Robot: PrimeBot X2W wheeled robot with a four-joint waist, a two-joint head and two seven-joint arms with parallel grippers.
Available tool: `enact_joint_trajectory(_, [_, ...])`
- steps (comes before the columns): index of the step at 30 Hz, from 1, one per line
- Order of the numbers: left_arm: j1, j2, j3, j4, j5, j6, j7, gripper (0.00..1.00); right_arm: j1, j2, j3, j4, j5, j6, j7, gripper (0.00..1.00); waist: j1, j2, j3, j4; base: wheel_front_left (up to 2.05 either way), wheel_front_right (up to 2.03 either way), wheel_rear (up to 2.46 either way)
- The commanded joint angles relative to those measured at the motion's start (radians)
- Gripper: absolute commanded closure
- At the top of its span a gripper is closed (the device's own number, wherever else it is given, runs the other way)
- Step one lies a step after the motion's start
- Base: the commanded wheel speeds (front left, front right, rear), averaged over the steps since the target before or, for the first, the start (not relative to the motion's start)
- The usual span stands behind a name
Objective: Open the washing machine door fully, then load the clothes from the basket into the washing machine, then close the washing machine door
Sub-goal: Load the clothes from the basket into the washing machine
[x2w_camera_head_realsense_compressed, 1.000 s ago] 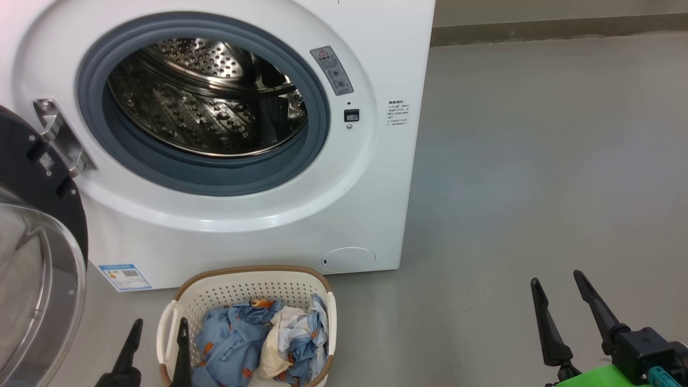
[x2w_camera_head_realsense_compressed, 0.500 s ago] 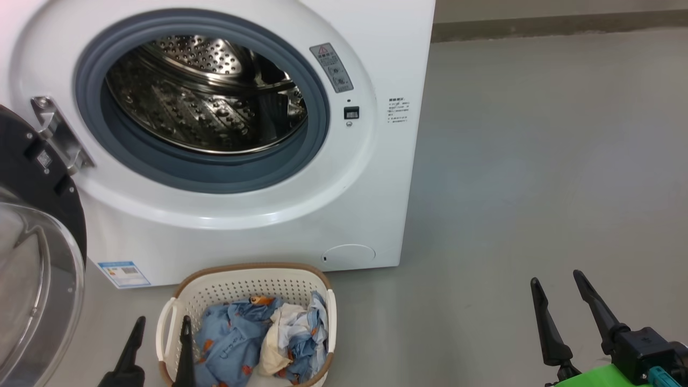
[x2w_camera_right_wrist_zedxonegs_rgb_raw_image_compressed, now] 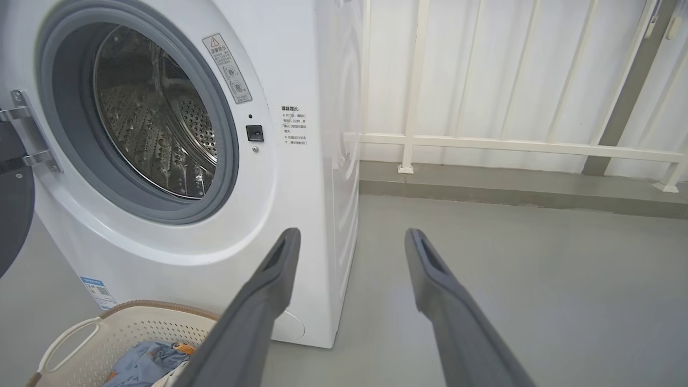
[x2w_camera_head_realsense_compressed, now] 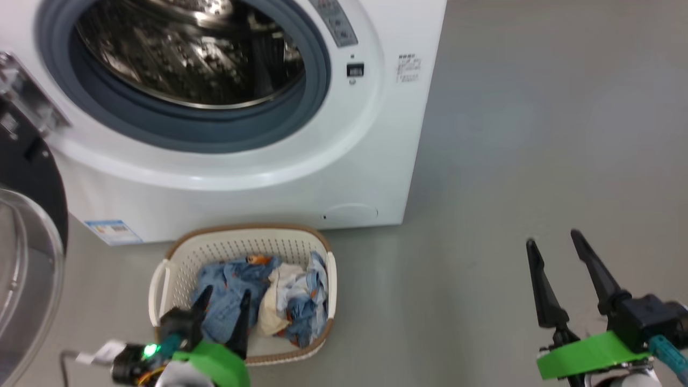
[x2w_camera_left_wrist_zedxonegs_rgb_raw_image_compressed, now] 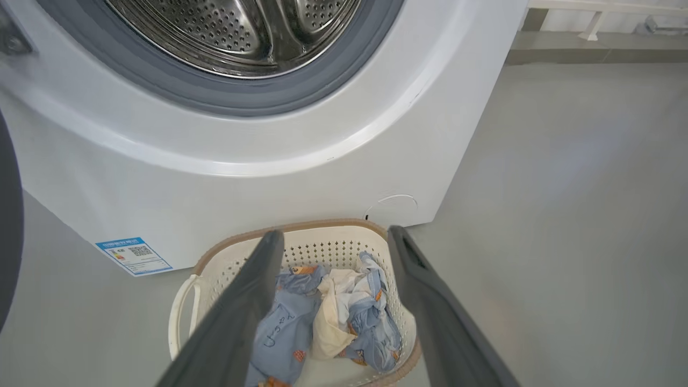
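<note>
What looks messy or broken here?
Nothing stands out. The clothes lie crumpled, but all inside the basket, none on the floor. The basket sits upright before the washing machine, whose door stands open at the left.

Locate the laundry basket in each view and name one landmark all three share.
Head view: basket bottom, left of centre.
Left wrist view: basket bottom centre.
Right wrist view: basket bottom left corner.
Shared landmark: blue energy sticker, just up-left of the basket.
</note>
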Motion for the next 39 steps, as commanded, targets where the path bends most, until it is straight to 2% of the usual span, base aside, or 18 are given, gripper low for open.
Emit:
enact_joint_trajectory(1, [-0.100, 0.003, -0.001, 0.084, -0.018, -0.021, 0.002, 0.00, -0.052, -0.012, 0.036, -0.033, 0.011, 0.009, -0.012, 0.00, -0.0001, 0.0000, 0.096, -0.005, 0.00, 0.00, 0.00])
enact_joint_trajectory(7, [-0.266, -0.007, -0.098, 0.363, -0.060, -0.050, -0.001, 0.00, -0.115, -0.019, 0.062, -0.047, 0.015, 0.009, -0.012, 0.00, -0.0001, 0.0000, 0.211, -0.039, 0.00, 0.00, 0.00])
enact_joint_trajectory(12, [-0.357, -0.008, -0.140, 0.500, -0.124, -0.058, 0.012, 0.00, -0.159, -0.018, 0.078, -0.060, 0.020, 0.009, -0.012, 0.00, -0.0001, 0.0000, 0.288, -0.074, 0.00, 0.00, 0.00])
enact_joint_trajectory(17, [-0.483, -0.008, -0.181, 0.637, -0.170, -0.061, 0.030, 0.00, -0.213, -0.010, 0.082, -0.094, 0.029, 0.009, -0.012, 0.00, -0.0001, 0.0000, 0.415, -0.122, 0.00, 0.00, 0.00])
enact_joint_trajectory(22, [-0.580, 0.000, -0.203, 0.697, -0.189, -0.062, 0.032, 0.00, -0.252, -0.007, 0.086, -0.132, 0.029, 0.009, -0.012, 0.00, -0.0001, 0.0000, 0.529, -0.155, 0.00, 0.00, 0.00])
enact_joint_trajectory(28, [-0.670, 0.055, -0.184, 0.732, -0.233, -0.062, 0.009, 0.00, -0.289, -0.004, 0.092, -0.183, 0.029, 0.009, -0.012, 0.00, -0.0001, 0.0000, 0.648, -0.185, 0.00, 0.00, 0.00])
enact_joint_trajectory(33, [-0.715, 0.098, -0.144, 0.753, -0.275, -0.062, -0.007, 0.00, -0.303, -0.001, 0.096, -0.206, 0.027, 0.009, -0.012, 0.00, -0.0001, 0.0000, 0.717, -0.208, 0.00, 0.00, 0.00])
enact_joint_trajectory(39, [-0.770, 0.123, -0.130, 0.767, -0.296, -0.062, -0.002, 0.00, -0.307, 0.001, 0.098, -0.224, 0.026, 0.009, -0.012, 0.00, -0.0001, 0.0000, 0.781, -0.220, 0.00, 0.00, 0.00])
